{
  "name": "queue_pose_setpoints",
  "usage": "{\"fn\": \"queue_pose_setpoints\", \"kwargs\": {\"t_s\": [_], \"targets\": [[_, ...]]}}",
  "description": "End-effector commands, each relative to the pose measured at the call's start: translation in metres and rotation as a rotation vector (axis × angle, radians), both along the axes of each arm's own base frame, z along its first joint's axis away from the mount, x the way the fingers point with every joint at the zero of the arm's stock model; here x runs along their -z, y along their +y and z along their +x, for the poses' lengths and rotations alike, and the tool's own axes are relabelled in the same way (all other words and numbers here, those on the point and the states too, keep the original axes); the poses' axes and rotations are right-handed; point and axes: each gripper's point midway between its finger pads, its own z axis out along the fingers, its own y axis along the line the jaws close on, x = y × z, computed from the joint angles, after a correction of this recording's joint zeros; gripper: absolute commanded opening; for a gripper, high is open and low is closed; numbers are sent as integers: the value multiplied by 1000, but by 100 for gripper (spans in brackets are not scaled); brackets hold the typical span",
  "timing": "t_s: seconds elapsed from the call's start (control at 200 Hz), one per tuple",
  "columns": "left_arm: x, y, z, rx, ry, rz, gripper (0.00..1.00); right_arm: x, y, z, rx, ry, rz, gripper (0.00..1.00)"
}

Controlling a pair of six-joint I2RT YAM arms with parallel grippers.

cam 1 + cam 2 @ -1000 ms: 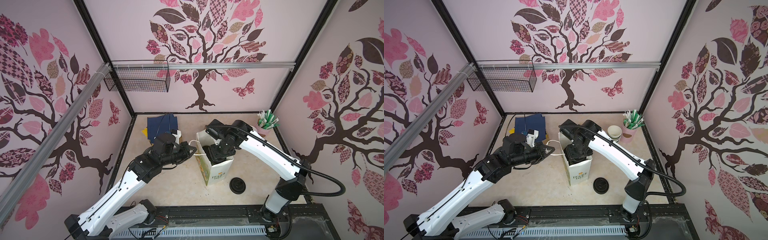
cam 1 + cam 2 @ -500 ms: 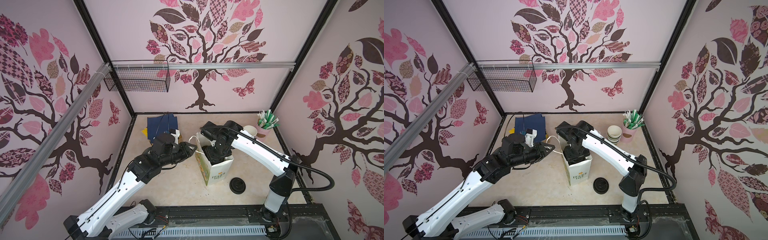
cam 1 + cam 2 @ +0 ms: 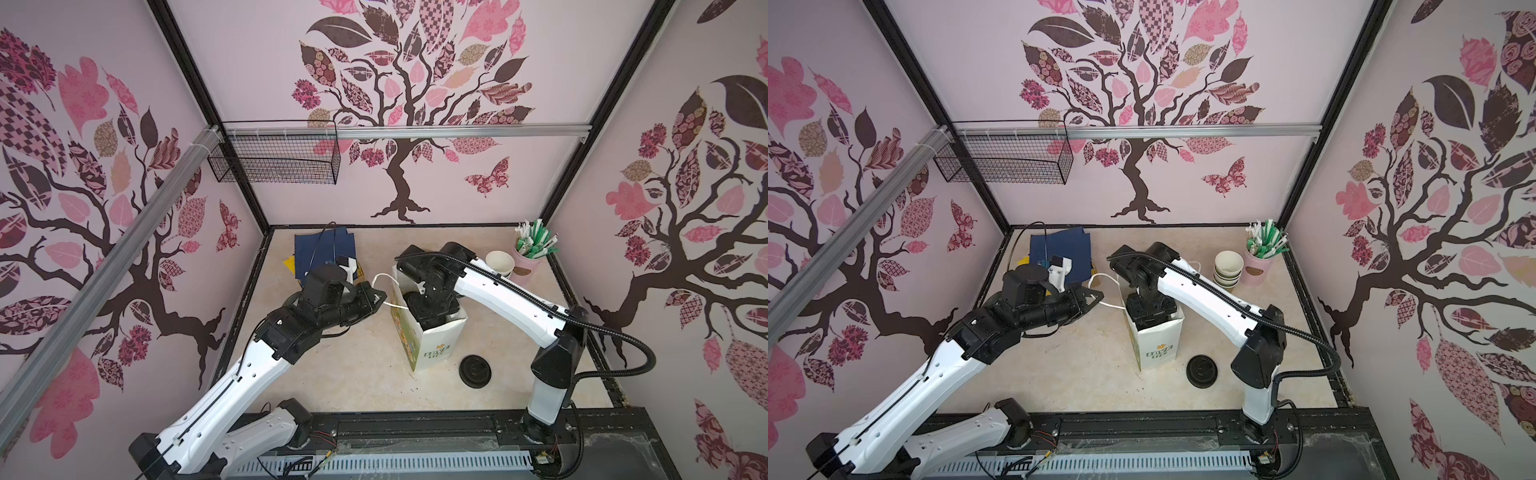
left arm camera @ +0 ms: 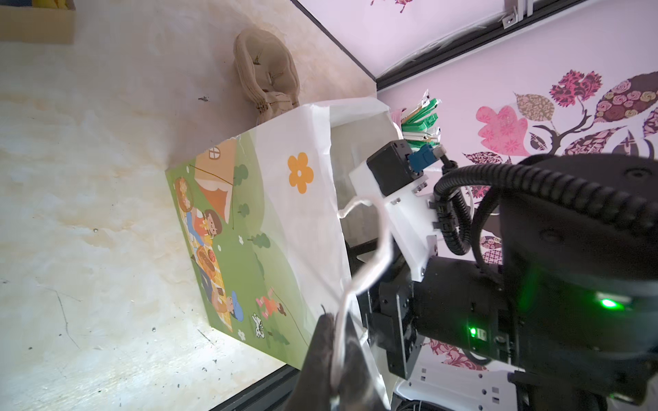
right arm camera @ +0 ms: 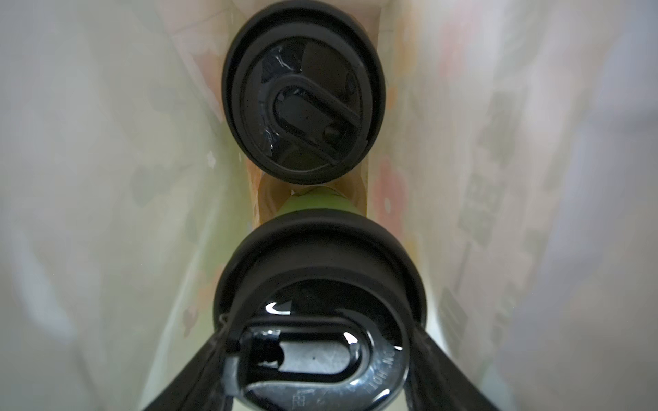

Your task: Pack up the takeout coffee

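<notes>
Now, left gripper: jaws pinched on bag handle
right gripper: inside bag, jaws clamped across near cup lid
far cup: upright deeper in bag, just beside near cup

The beige marbled tabletop carries an upright printed paper bag at its centre. A loose black lid lies just right of it. Nested paper cups and a pink straw holder stand far right, and navy sheets lie far left.
</notes>
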Motion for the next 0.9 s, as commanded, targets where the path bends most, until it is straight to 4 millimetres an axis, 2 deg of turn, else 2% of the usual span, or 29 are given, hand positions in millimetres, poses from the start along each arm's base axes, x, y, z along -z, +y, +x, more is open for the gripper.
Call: {"fn": "queue_pose_setpoints", "kwargs": {"t_s": [0.0, 0.21, 0.63, 0.895], "targets": [[-14, -1, -1, 23, -28, -17, 5, 9, -2, -1, 52, 38, -36, 63], [-11, -3, -2, 40, -19, -17, 0, 17, 0, 2, 52, 35, -28, 63], [-7, -1, -3, 42, -8, -13, 0, 34, -4, 8, 73, 42, -28, 63], [-4, -1, -3, 40, 0, -10, 0, 42, 0, 9, 68, 44, -12, 62]]}}
